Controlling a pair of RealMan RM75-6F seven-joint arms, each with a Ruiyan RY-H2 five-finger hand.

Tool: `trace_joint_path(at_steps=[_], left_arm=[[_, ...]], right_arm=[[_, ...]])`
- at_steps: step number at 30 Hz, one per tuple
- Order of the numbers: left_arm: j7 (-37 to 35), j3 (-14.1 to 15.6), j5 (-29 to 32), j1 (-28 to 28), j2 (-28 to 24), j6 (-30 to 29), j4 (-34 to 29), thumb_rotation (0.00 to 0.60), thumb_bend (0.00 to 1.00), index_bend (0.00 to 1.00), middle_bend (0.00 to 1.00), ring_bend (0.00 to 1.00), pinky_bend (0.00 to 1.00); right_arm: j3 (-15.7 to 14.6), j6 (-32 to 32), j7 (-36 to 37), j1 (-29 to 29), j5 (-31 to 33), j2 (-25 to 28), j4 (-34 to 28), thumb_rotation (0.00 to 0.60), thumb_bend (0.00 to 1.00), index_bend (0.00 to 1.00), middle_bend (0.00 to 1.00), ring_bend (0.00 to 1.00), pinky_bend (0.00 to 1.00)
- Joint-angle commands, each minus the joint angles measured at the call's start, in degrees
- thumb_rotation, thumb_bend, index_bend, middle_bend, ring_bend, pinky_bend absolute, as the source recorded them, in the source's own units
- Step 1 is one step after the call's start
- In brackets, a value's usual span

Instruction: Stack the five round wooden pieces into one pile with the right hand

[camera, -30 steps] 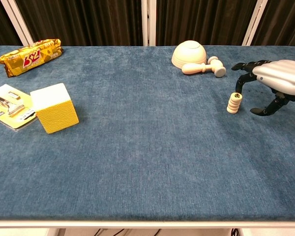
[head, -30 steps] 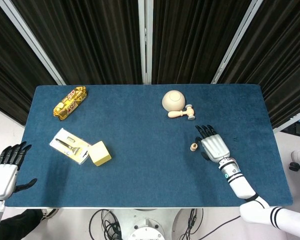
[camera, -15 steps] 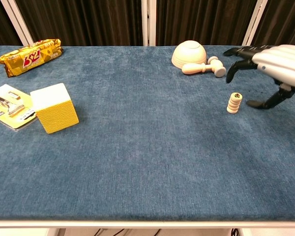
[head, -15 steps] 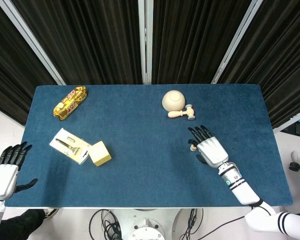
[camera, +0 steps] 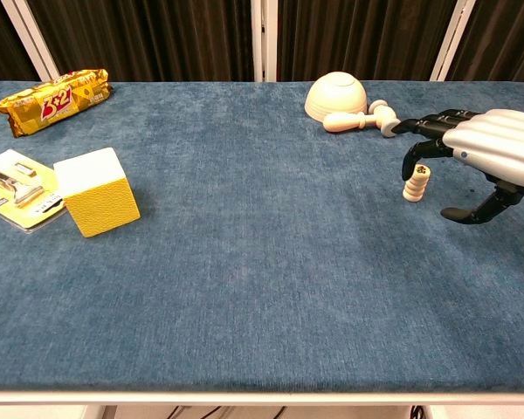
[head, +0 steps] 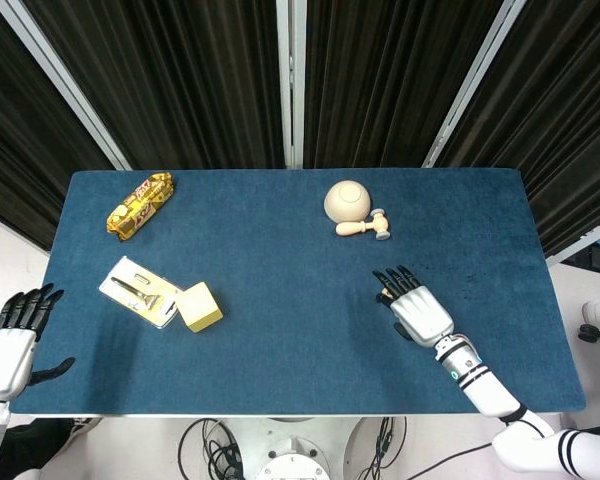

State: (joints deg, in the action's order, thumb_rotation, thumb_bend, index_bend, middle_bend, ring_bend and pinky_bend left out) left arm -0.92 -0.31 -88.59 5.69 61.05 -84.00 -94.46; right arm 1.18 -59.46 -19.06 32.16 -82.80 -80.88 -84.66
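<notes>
Wooden discs (camera: 415,182) stand in one leaning pile on the blue table (camera: 244,262) near the bowl (camera: 335,94), so stacking looks nearly finished, while the right hand (camera: 489,157) hovers there, fingers spread, holding nothing.

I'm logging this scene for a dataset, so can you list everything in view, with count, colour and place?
pile of round wooden pieces: one small stack, pale wood, right part of the table, at the right hand's fingertips
wooden bowl: one, pale, upside down, far right of centre
wooden mallet: one, pale, lying just in front of the bowl
snack packet: one, yellow-gold, far left corner
yellow block: one, left side
razor pack: one, yellow card, beside the block on its left
table: one, blue cloth top
right hand: fingers spread, over the pile from the right
left hand: open, off the table's left edge
</notes>
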Motion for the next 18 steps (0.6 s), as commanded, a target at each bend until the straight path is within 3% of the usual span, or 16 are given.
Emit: trace_joint_path(at_steps=[1,18], left_arm=[[0.1,0.0,0.1,0.0,0.0,0.1,0.0,0.600,0.14,0.08,0.00,0.00,0.00],[0.1,0.0,0.1,0.0,0.0,0.1,0.0,0.600,0.14,0.08,0.00,0.00,0.00]], right_arm=[[0.2,0.5,0.1,0.1,0.5,-0.3,0.5,0.600,0.24,0.33,0.00,0.00,0.00],[0.7,0.8,0.1,-0.1,1.8,-0.6,1.1,0.600,0.24,0.33,0.00,0.00,0.00]])
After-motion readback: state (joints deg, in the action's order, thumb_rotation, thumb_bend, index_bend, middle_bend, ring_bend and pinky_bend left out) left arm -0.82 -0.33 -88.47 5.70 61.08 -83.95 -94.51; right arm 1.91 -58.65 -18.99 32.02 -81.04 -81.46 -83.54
